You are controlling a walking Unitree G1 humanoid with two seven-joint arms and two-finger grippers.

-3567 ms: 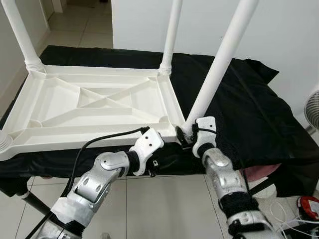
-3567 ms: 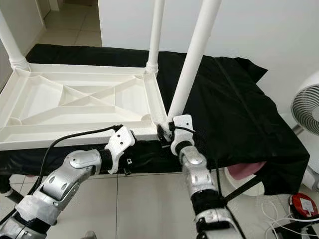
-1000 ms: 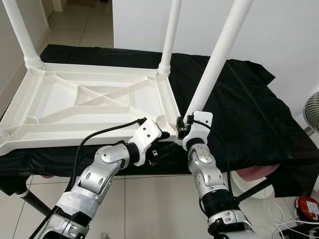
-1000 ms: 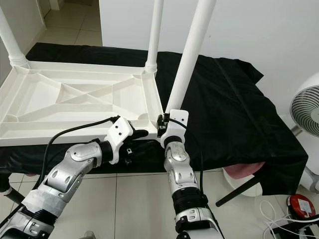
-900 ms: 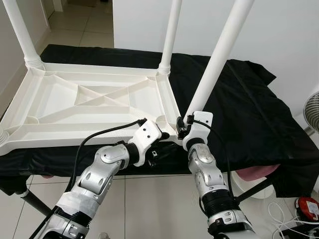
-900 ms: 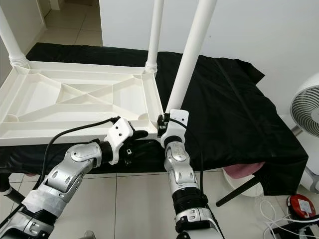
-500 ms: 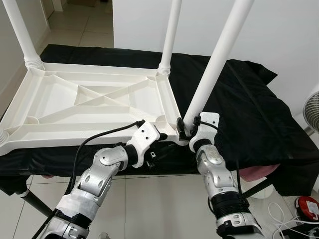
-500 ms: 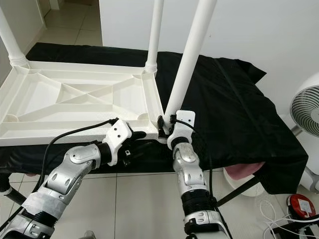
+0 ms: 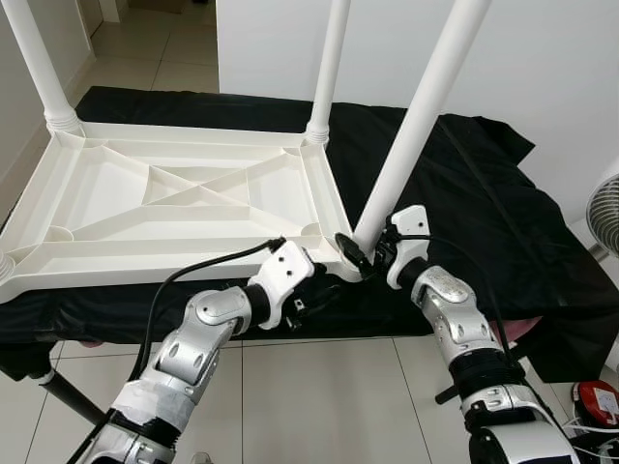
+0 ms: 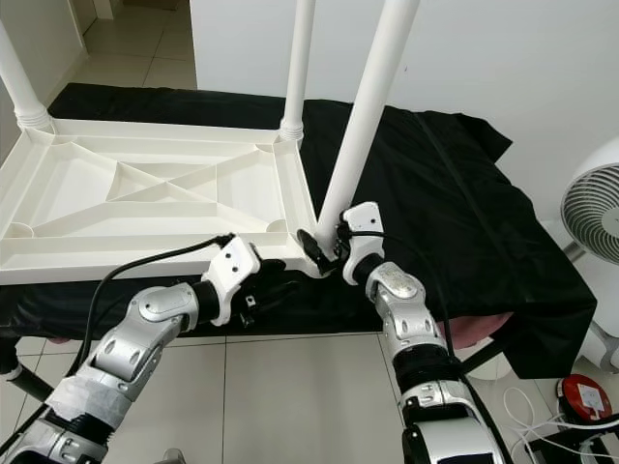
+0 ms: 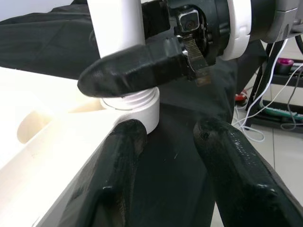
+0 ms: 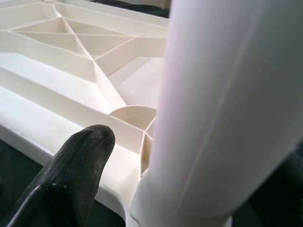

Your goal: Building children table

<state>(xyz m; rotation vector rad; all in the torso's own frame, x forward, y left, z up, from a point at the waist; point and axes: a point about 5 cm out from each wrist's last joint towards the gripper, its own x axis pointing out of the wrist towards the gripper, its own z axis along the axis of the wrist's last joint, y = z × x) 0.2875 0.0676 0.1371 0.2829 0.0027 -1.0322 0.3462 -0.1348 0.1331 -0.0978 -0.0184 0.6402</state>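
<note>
Right pincer [image 9: 360, 259] swung rightward, open around leg [image 9: 416, 121] beside black cloth [image 9: 484, 203].

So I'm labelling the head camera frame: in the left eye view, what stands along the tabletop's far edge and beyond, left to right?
Far-left table leg → far-right table leg → near-right leg, between the right gripper's open fingers → fan.

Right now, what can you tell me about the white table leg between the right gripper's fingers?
The near table leg is a long, smooth white tube, plastic by the look, leaning slightly. Its ribbed foot sits in the corner socket of the upside-down tabletop. The right gripper is open around its base.
</note>
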